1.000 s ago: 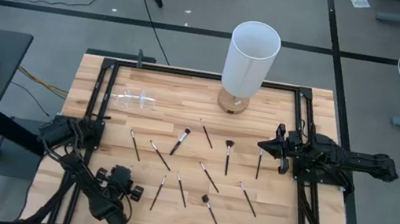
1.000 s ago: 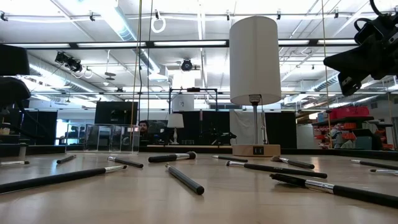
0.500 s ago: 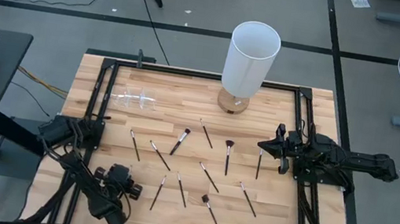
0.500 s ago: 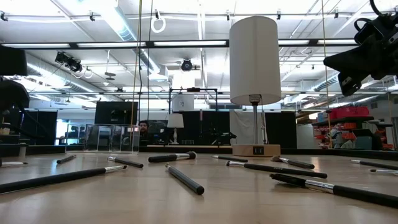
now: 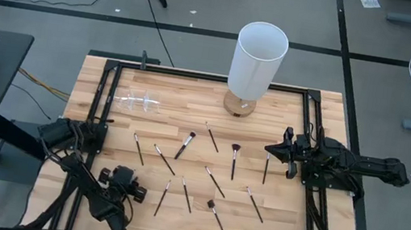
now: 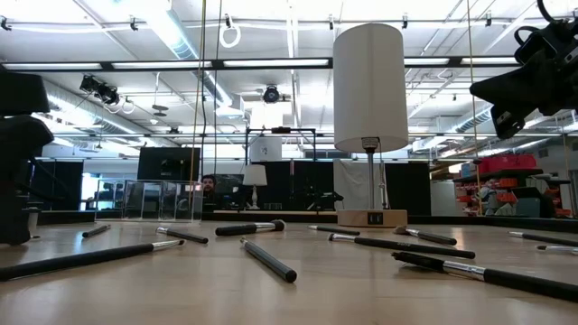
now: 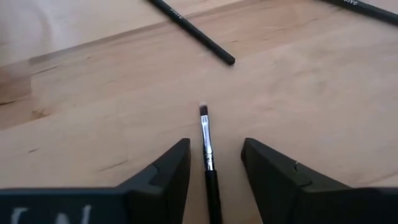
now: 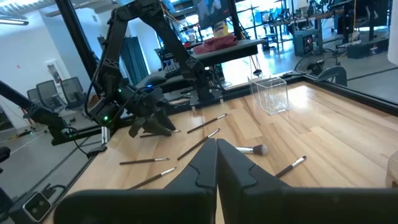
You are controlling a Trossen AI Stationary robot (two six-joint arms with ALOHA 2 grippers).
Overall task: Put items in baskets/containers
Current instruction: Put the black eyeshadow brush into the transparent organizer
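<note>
Several thin dark brushes [image 5: 216, 183] lie flat and scattered on the wooden table [image 5: 286, 119]. One small brush [image 7: 206, 142] lies on the wood between the two fingers of my left gripper [image 7: 214, 163], its tuft pointing away. The fingers stand on either side of it, open and apart from it. This gripper [image 5: 129, 189] is low at the table's near left and covers that brush in the high view. The clear container [image 5: 138, 102] stands at the far left. My right gripper [image 5: 272, 151] hangs shut above the right side.
A tall white cylinder lamp [image 5: 256, 61] on a wooden base stands at the far middle. A black frame [image 5: 103, 91] borders the table. Another brush handle [image 7: 193, 31] ends just beyond the left fingers. In the low view, long brushes [image 6: 268, 259] lie across the near table.
My left gripper has sunk toward the table at the near left; in the low view its dark body now reaches down to the tabletop. The brushes and the right arm have kept still.
</note>
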